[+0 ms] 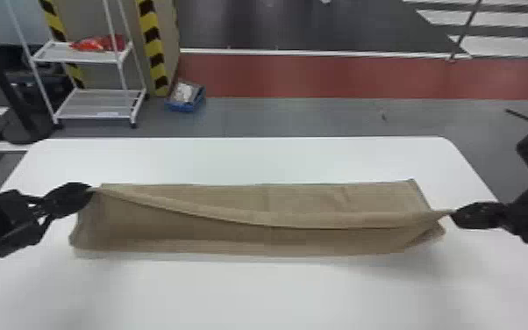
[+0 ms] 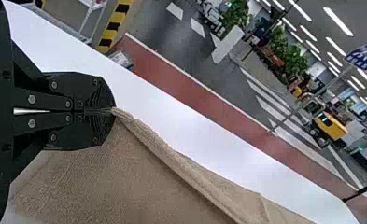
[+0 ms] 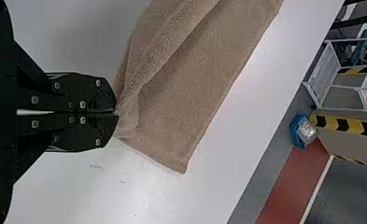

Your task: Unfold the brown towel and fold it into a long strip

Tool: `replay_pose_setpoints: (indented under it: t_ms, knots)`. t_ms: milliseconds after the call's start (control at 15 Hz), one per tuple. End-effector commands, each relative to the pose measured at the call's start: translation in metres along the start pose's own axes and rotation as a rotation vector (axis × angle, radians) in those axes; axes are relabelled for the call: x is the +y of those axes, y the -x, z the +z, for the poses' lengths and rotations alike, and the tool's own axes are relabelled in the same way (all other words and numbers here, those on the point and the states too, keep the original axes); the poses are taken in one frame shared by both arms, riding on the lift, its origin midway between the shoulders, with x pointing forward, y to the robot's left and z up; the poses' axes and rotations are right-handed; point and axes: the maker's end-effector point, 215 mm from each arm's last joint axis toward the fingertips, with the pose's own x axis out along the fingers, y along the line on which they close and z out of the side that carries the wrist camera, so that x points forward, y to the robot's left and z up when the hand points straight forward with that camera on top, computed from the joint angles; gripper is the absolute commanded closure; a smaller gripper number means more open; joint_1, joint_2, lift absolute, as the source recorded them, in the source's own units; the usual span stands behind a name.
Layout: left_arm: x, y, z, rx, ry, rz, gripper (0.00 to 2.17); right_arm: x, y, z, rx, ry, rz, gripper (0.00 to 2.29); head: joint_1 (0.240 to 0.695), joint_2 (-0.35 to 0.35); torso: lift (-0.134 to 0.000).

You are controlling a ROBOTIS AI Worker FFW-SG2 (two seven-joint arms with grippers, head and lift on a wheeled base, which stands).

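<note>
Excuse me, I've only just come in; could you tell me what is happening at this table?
The robot is folding a brown towel on the white table. Its left pincer and right pincer are each shut on one end of the same edge, holding it up off the layer below, with the middle sagging between them. The towel lies spread wide from side to side, and the fold into a long strip is not yet finished.
</note>
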Motion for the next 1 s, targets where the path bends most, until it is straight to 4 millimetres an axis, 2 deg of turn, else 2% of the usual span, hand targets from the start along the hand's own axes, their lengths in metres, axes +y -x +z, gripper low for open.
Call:
replay_pose_setpoints:
  t_ms: [0, 200, 333, 667, 733, 800, 933]
  knots:
    - [0.003, -0.01, -0.005, 0.034, 0.032, -0.004, 1.62, -0.01, -0.007, 0.016, -0.013, -0.036, 0.01, 2.02, 0.695, -0.043, -0.126]
    - [0.01, -0.019, -0.009, 0.057, 0.06, 0.007, 1.62, -0.018, -0.016, 0.034, -0.019, -0.046, 0.021, 2.01, 0.695, -0.039, -0.126]
    - [0.011, -0.027, -0.014, 0.083, 0.08, 0.001, 1.62, -0.021, -0.024, 0.039, -0.003, -0.052, 0.026, 2.01, 0.695, -0.032, -0.126]
    - [0.006, -0.038, -0.019, 0.114, 0.095, -0.018, 1.62, -0.018, -0.043, 0.053, 0.034, -0.036, 0.036, 2.0, 0.695, -0.018, -0.126]
    - [0.006, -0.038, -0.019, 0.116, 0.096, -0.019, 1.62, -0.015, -0.046, 0.056, 0.031, -0.04, 0.041, 1.91, 0.695, -0.016, -0.126]
    - [0.005, -0.038, -0.02, 0.117, 0.098, -0.019, 1.62, -0.011, -0.051, 0.053, 0.046, -0.072, 0.047, 1.81, 0.695, -0.013, -0.126]
    - [0.005, -0.039, -0.021, 0.119, 0.1, -0.017, 1.6, -0.004, -0.061, 0.049, 0.08, -0.079, 0.042, 1.81, 0.695, -0.006, -0.126]
